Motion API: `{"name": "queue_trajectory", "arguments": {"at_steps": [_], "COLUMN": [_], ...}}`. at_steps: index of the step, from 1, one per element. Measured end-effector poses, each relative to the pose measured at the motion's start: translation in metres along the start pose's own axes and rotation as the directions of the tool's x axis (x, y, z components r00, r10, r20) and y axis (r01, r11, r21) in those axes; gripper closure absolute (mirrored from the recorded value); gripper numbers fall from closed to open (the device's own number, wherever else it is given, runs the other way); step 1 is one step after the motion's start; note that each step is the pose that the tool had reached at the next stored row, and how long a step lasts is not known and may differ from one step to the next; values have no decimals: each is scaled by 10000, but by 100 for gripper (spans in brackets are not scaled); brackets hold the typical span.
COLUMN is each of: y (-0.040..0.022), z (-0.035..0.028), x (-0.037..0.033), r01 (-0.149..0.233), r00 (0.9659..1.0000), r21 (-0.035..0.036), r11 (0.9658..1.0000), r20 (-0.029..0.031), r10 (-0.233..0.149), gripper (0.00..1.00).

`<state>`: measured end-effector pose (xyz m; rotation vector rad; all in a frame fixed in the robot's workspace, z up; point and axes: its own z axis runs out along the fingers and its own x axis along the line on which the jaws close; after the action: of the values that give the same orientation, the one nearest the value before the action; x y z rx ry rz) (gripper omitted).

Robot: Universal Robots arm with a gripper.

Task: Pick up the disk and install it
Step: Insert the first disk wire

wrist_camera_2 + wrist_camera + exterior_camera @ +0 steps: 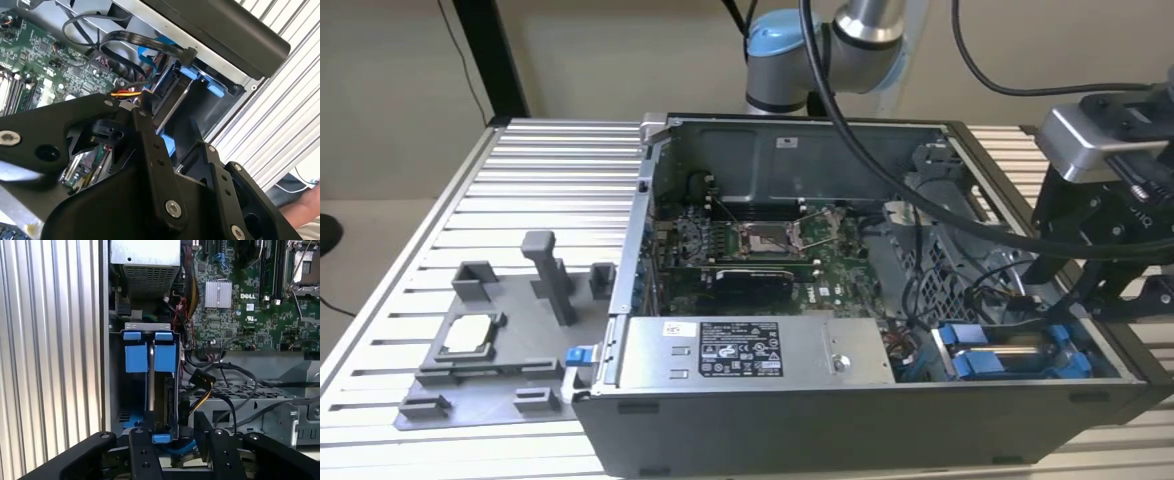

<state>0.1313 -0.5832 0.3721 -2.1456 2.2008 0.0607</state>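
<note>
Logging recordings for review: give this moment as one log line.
gripper at drive bay | disk in bay, blue carrier | case open

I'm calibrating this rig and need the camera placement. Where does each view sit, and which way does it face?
Exterior view: off the arm, raised, looking down into the open computer case; the arm and gripper show.
First wrist view: on the wrist, looking past the gripper into the blue drive bay.
Second wrist view: on the wrist, angled across the gripper toward that bay.
Shared: all three show the gripper at the bay.
</note>
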Motion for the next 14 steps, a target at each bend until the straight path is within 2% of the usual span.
{"name": "queue_trajectory", "arguments": {"at_steps": [6, 10, 14], "y": [4, 5, 6], "z": [57, 73, 99], "x": [-119, -127, -125], "r01": [-71, -203, -558], "r00": [10000, 9998, 9984], "r21": [6, 16, 43], "r11": [10000, 9998, 9984], "r20": [-2, -6, -13], "r10": [71, 203, 558], "gripper": [0, 0, 0]}}
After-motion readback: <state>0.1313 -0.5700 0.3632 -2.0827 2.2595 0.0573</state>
